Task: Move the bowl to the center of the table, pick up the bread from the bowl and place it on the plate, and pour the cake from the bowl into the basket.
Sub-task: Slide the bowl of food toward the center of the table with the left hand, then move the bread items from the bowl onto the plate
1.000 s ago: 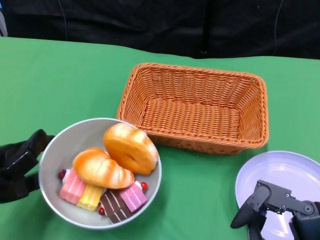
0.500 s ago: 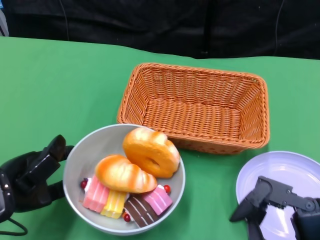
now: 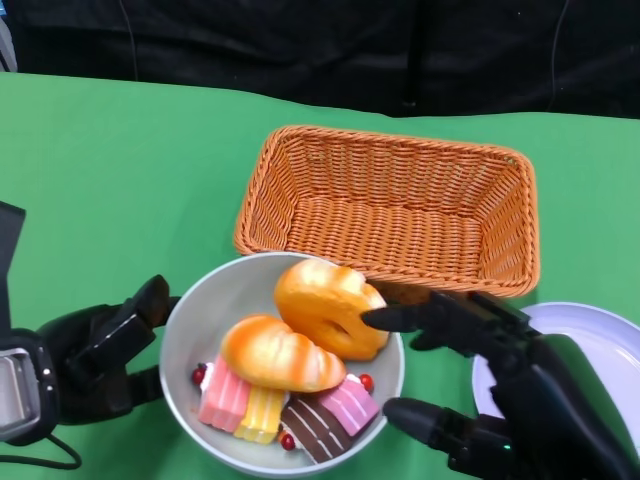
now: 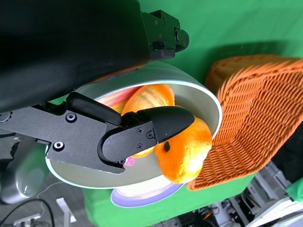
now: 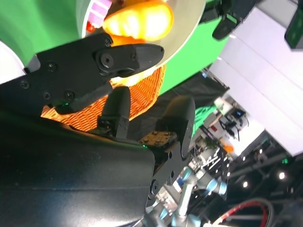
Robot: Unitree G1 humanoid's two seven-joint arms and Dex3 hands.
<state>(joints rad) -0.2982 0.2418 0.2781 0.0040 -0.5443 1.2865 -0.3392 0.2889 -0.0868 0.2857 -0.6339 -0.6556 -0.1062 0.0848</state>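
While the grey bowl (image 3: 283,362) sits on the green table (image 3: 120,180) just in front of the wicker basket (image 3: 390,210), the left hand (image 3: 105,350) pushes its near-left side, with a finger above the rim and the rest of the hand against the outer wall. Inside the bowl lie two golden bread pieces, a ring-shaped roll (image 3: 325,305) toward the basket and a croissant (image 3: 280,355) beside it, above several cake slices (image 3: 290,410) in pink, yellow and brown. The right hand (image 3: 470,385) is spread open over the bowl's right side: one fingertip hovers above the ring-shaped roll and another lies at the bowl's near-right rim, holding nothing. The lilac plate (image 3: 600,340) lies to the right, partly hidden behind that hand. Compared with half a second ago, the bowl has shifted rightward toward the table's middle, and the right hand has risen from the plate area and reached across to the bread.
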